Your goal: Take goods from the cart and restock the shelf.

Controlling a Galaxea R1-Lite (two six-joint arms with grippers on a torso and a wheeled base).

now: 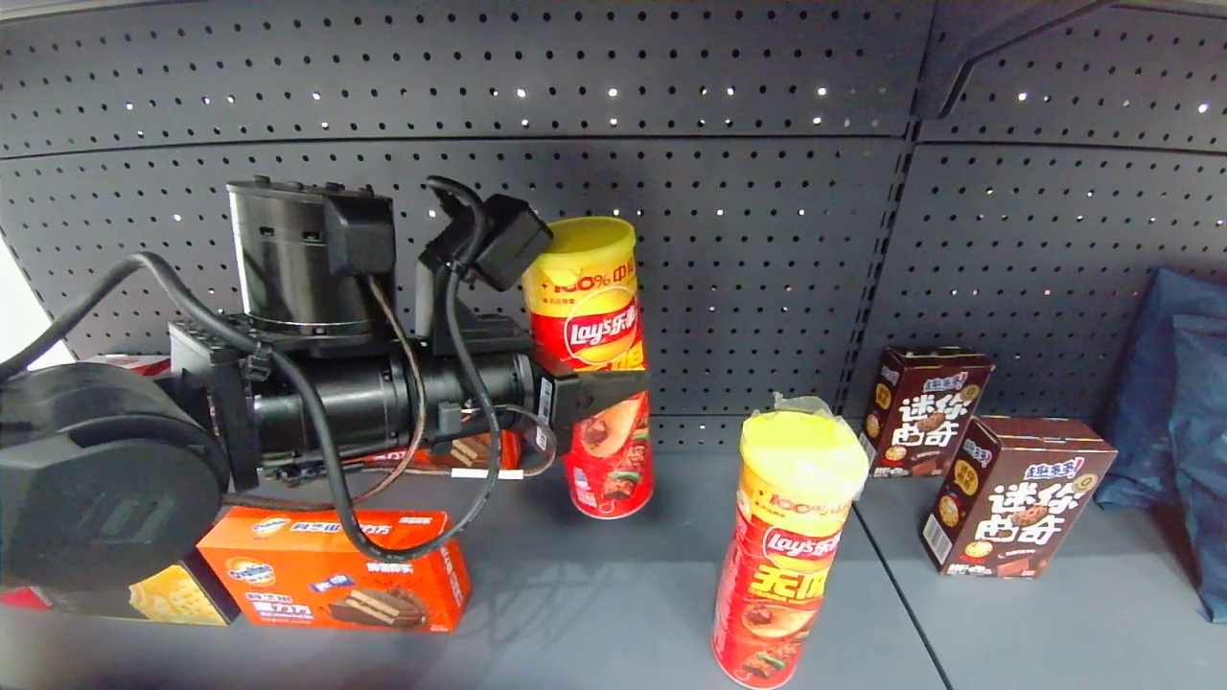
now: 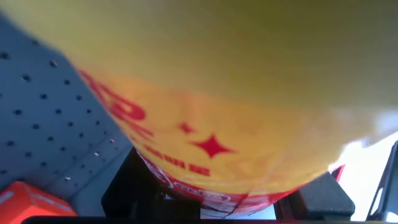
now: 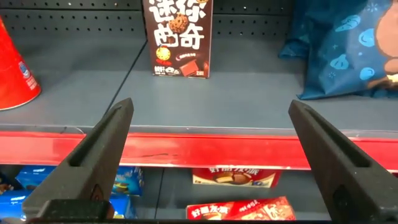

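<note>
Left end effector [image 1: 612,401] clamps yellow-lidded red chip can [image 1: 587,309].

Dark grey pegboard wall [image 1: 729,192] backs the grey shelf [image 1: 594,594], light glinting through holes.

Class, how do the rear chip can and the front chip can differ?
The rear can is clamped by the left tool; the front can stands free. The rear can is by the pegboard, the front can farther forward. Both are red with yellow lids.
</note>
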